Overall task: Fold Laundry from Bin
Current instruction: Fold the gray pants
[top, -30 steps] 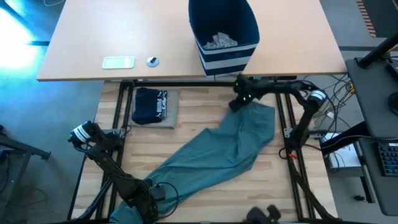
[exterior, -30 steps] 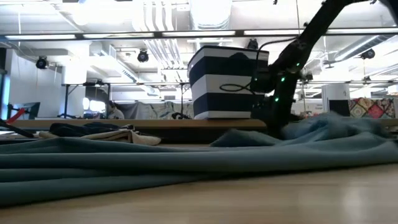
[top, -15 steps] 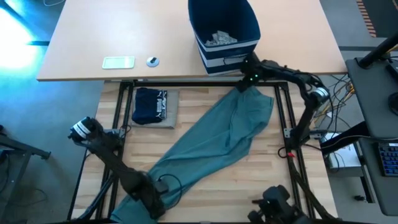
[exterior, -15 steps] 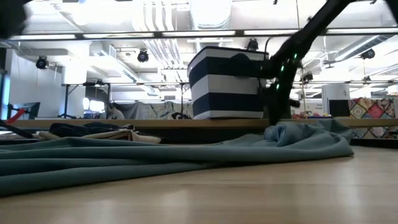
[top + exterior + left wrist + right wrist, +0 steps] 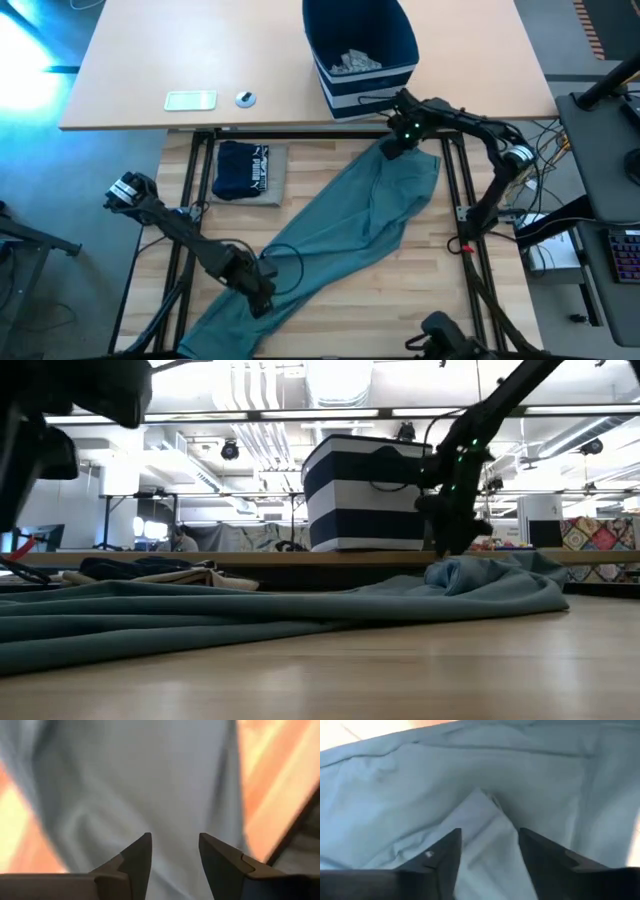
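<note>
Laundry is spread over two surfaces: the large teal-green garment [image 5: 340,235] lies stretched in a long diagonal band across the slatted wooden bench [image 5: 440,290], running from the near left corner up to the far right, where it bunches into a rumpled heap just in front of the bin. At the far left of that bench a navy garment with white lettering [image 5: 243,168] lies folded on top of a beige piece [image 5: 277,176] whose edge shows at its right side, well apart from the teal cloth. Small grey pieces [image 5: 348,64] sit inside the navy-blue bin [image 5: 360,45], which stands upright on the pale desk beyond the bench, its white stripes showing near the base. The right gripper [image 5: 487,845] hangs just above the far right end of the teal-green garment, near the bin's front; its fingers stand apart with a peak of the cloth showing between them, not pinched. The left gripper [image 5: 174,852] is over the near left stretch of the same garment, its fingers likewise parted with nothing clamped between them, the cloth lying beneath. On the desk to the left of the bin lie a small white flat device [image 5: 190,100] and, just beside it, a small round object [image 5: 245,98].
</note>
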Robot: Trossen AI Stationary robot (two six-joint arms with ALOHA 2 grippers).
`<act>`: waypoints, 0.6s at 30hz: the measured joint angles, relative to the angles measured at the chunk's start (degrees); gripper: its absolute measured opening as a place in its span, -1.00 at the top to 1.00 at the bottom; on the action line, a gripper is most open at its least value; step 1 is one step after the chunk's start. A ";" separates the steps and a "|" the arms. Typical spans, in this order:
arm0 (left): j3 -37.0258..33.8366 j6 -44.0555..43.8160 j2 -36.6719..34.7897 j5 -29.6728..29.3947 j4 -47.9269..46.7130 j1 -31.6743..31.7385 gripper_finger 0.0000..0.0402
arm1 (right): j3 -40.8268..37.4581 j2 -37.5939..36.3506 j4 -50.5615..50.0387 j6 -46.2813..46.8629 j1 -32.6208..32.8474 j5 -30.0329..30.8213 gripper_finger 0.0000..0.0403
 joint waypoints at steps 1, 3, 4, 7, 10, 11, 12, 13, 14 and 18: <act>-0.37 0.27 -0.49 -0.10 -1.01 0.25 0.24 | 0.00 0.95 1.11 0.45 0.42 0.04 -0.01; -1.32 0.36 -1.48 0.05 -1.94 0.35 0.18 | -0.02 2.29 3.40 0.97 1.35 0.04 -0.10; -2.01 0.30 -2.26 0.14 -2.03 0.33 0.16 | -0.02 2.70 4.79 0.89 1.67 0.09 -0.12; -4.39 -0.13 -4.33 0.17 -2.13 0.09 0.10 | -0.02 3.38 8.11 -0.23 2.54 2.62 -0.14; -7.69 -0.19 -6.18 0.17 -2.35 -0.07 0.06 | -0.02 3.87 8.48 -2.11 2.82 3.13 -0.12; -8.79 -0.22 -6.98 0.17 -2.30 -0.09 0.05 | -0.02 4.17 8.16 -2.20 2.84 3.14 -0.12; -9.82 -0.18 -7.64 0.17 -1.94 -0.18 0.04 | -0.05 4.67 7.97 -2.15 3.00 3.14 -0.11; -10.98 -0.13 -8.34 0.16 -1.56 -0.26 0.04 | -0.09 5.19 7.83 -2.01 3.13 3.06 -0.11; -11.99 -0.02 -8.90 0.14 -1.39 -0.29 0.03 | -0.17 5.62 7.81 -1.91 3.17 2.57 -0.11; -15.31 0.20 -11.59 0.13 -1.00 -0.29 0.03 | -0.09 6.48 7.70 -1.38 4.00 0.11 -0.11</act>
